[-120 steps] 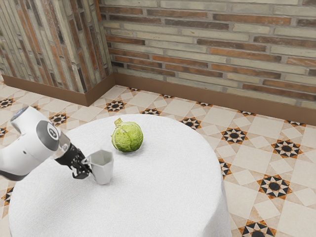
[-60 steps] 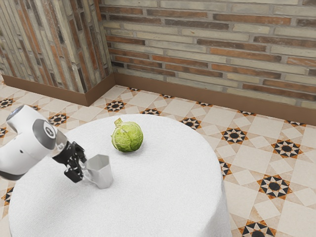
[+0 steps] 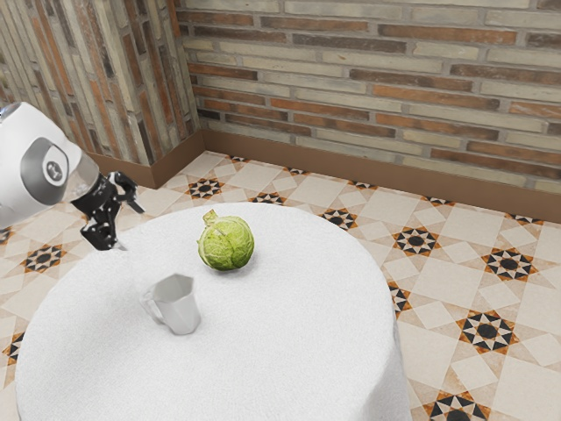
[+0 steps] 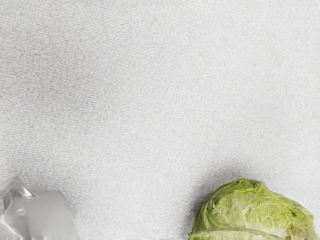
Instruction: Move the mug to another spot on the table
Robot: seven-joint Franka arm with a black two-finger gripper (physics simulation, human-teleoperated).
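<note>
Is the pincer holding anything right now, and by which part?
Nothing is held. The pincer hangs open in the air, apart from the mug, which stands free on the table.

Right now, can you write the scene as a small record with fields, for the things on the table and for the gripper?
surface: round table with white cloth
mug: pale grey faceted mug, upright on the cloth, handle toward the exterior view's left, nothing touching it
other thing: green cabbage head, beyond the mug, toward the exterior view's right, apart from it
gripper: black two-finger gripper, open, empty, raised, up and to the exterior view's left of the mug, apart from it
</note>
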